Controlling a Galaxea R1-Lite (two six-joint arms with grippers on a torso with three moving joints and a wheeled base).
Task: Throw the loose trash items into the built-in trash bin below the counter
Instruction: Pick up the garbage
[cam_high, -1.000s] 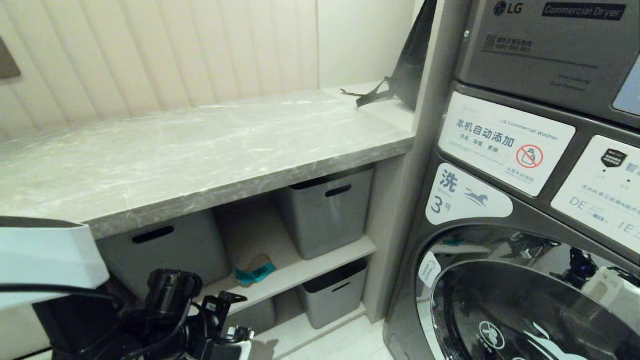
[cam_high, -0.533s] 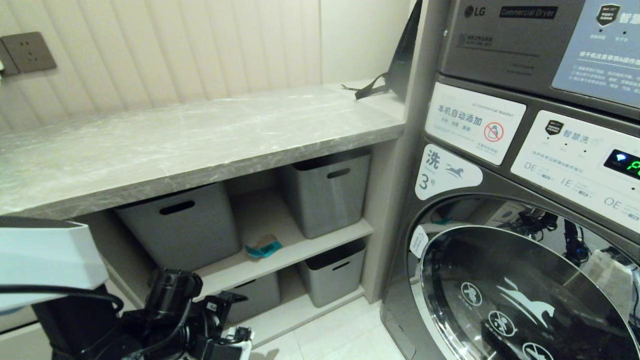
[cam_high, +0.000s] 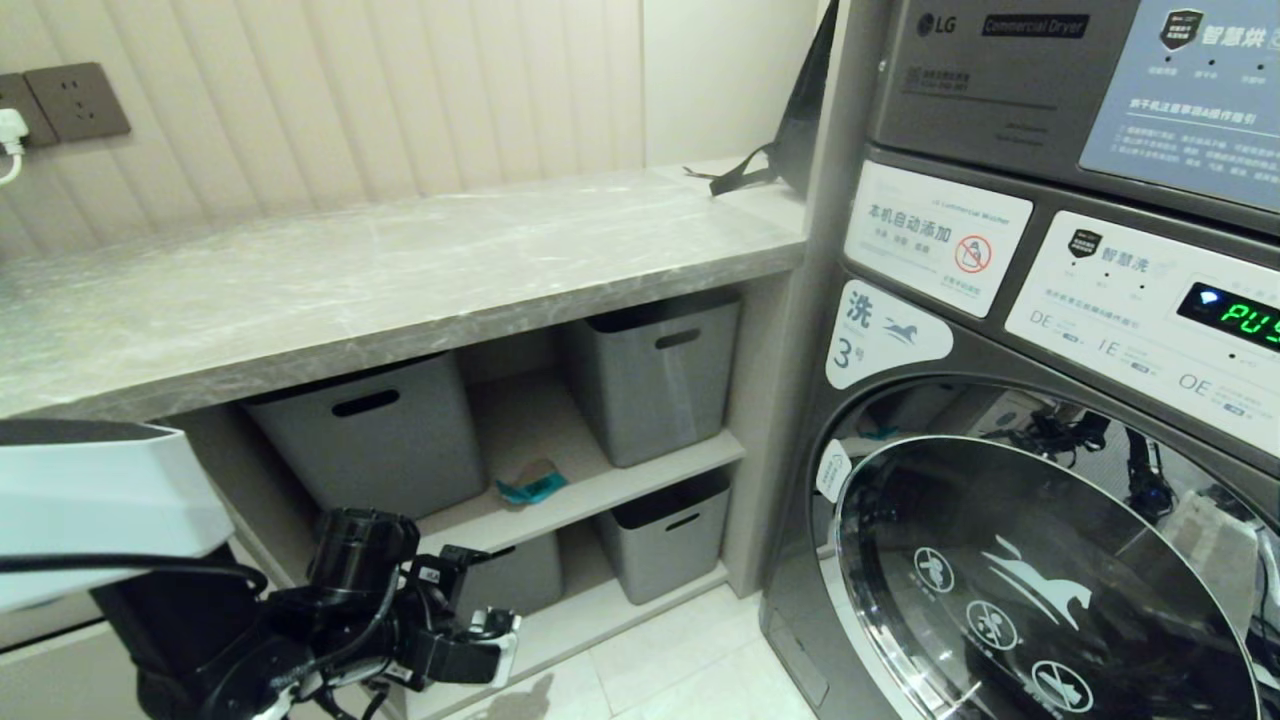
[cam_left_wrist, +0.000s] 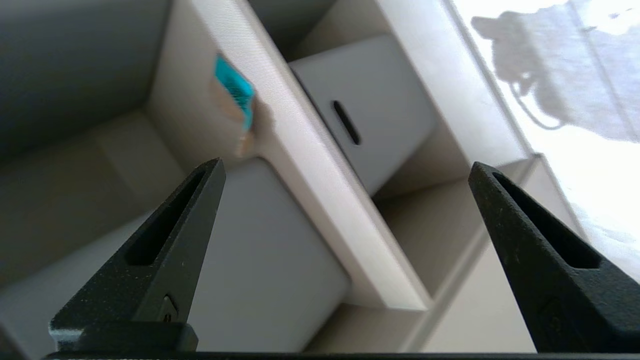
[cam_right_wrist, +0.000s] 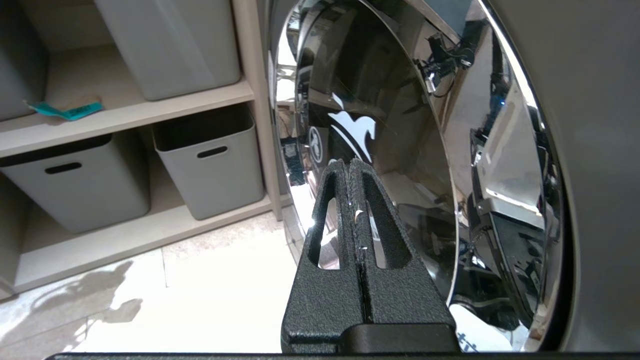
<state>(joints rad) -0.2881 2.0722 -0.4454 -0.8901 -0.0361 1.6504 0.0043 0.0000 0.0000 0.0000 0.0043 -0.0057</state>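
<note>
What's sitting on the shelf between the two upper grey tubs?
The teal paper scrap, lying on the bare shelf between left tub and right tub, touching neither. Clearest in the head view.

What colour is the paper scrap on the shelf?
Teal paper scrap, clearest in the right wrist view.

The counter, a grey veined stone slab, sits above the left gripper and bears a black strapped bag at its far end. Below, ahead of that gripper, the upper shelf holds a teal paper scrap between two grey tubs.
</note>
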